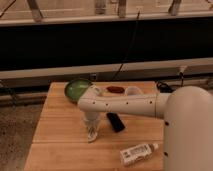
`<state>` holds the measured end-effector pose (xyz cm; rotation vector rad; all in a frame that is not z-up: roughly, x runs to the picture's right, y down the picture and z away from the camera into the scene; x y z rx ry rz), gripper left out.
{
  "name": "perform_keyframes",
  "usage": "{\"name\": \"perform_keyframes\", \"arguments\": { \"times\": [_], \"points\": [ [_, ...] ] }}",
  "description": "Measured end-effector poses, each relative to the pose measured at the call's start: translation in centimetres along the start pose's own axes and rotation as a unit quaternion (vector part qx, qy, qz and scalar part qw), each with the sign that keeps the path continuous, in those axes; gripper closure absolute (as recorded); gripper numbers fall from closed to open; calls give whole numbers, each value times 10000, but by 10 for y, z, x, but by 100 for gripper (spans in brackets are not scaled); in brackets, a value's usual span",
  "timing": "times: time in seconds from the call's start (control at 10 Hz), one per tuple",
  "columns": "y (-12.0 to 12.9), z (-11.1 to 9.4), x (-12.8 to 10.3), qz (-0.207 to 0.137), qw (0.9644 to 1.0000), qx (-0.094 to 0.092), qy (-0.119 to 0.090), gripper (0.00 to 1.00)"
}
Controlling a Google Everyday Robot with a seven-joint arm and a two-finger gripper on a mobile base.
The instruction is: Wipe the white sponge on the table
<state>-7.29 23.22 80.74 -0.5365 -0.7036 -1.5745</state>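
Note:
My gripper (91,131) points straight down onto the left-middle of the light wooden table (55,145), at the end of the white arm that reaches in from the right. The white sponge (92,136) shows as a small off-white shape right at the gripper's tip, touching the tabletop. The gripper covers most of it.
A black phone (115,122) lies just right of the gripper. A white labelled bottle (136,153) lies on its side near the front right. A green bowl (77,89), a red object (115,89) and a small white cup (132,91) stand along the back edge.

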Motion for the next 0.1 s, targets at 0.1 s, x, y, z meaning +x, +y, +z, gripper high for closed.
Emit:
{"name": "perform_keyframes", "arguments": {
  "times": [0.1],
  "points": [
    [-2, 1, -4, 2, 10000, -7, -8, 100]
  ]
}}
